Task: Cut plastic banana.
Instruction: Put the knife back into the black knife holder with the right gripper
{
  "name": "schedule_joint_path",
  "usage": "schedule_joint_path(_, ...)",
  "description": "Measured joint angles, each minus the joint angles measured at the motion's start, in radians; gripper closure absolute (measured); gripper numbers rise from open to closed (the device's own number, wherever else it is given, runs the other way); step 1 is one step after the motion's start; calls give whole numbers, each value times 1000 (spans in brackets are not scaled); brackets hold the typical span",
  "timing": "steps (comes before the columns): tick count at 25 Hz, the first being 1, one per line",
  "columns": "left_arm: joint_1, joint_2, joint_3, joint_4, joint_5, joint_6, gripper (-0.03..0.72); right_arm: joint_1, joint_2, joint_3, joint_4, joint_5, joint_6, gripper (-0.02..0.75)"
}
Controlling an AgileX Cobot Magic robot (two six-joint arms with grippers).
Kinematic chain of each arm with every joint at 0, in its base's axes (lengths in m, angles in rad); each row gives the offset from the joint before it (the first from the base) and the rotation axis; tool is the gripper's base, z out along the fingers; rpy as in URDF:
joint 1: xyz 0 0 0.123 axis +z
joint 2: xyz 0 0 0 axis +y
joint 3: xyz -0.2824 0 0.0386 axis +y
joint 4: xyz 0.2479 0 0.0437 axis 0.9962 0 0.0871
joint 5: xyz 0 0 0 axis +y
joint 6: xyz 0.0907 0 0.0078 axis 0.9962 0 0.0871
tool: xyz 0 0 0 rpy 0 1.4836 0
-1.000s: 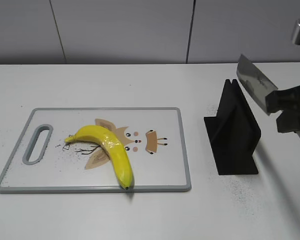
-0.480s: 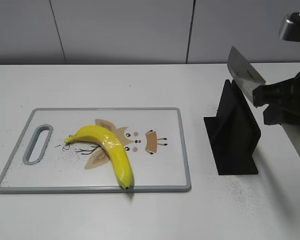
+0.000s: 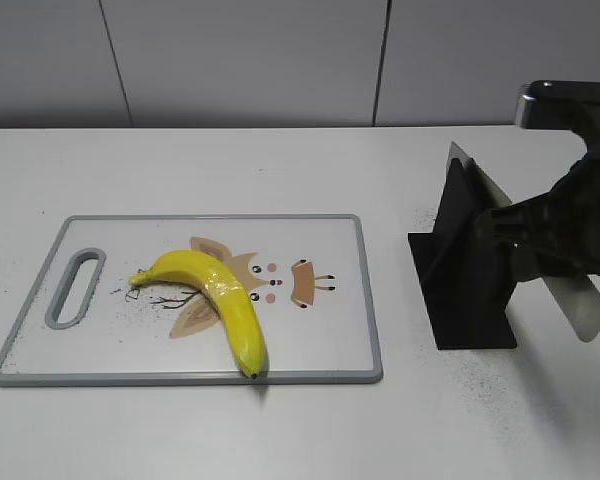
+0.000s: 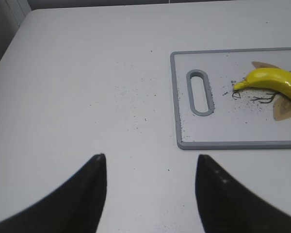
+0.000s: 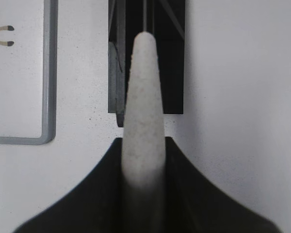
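From the exterior view I see the right gripper [image 3: 525,245] at 3 o'clock, clamped on the handle of a knife with a grey metal blade [image 3: 480,180], the blade sitting just behind the top of the black plastic knife stand [image 3: 467,270]; whether blade and stand touch, I cannot tell. My right wrist view gives what the exterior hides: the pale grey knife runs straight up the middle of frame between the two black fingers [image 5: 99,191], which are closed against both its sides, and its tip points at the stand's slot [image 5: 145,53]. Blade itself is visible there, edge-on. The left gripper [image 4: 150,162] appears only in my left wrist view: black fingers [image 4: 89,189] spread apart with nothing between them, hovering over bare white table [image 4: 87,87]. The yellow plastic banana [image 3: 220,305] lies uncut on the white cutting board with the grey rim [image 3: 370,300], curved from centre toward the board's 6 o'clock edge, tip at the rim. Left wrist catches only its stem end [image 4: 274,82] at 2 o'clock, plus the board's oval handle hole [image 4: 200,92]. Stand sits on the table between the board and the right arm, well apart from the banana. Dark specks on the table by the stand and board.
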Motion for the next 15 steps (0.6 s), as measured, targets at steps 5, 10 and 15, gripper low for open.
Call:
schedule_joint_path(5,0,0,0,0,0,0,143,0,32,0,-2,-8,-15,555)
schedule_joint_path(10,0,0,0,0,0,0,145,0,33,0,1,-17,-19,161)
schedule_joint_path(15,0,0,0,0,0,0,169,0,-31,-7,4,12,-52,83)
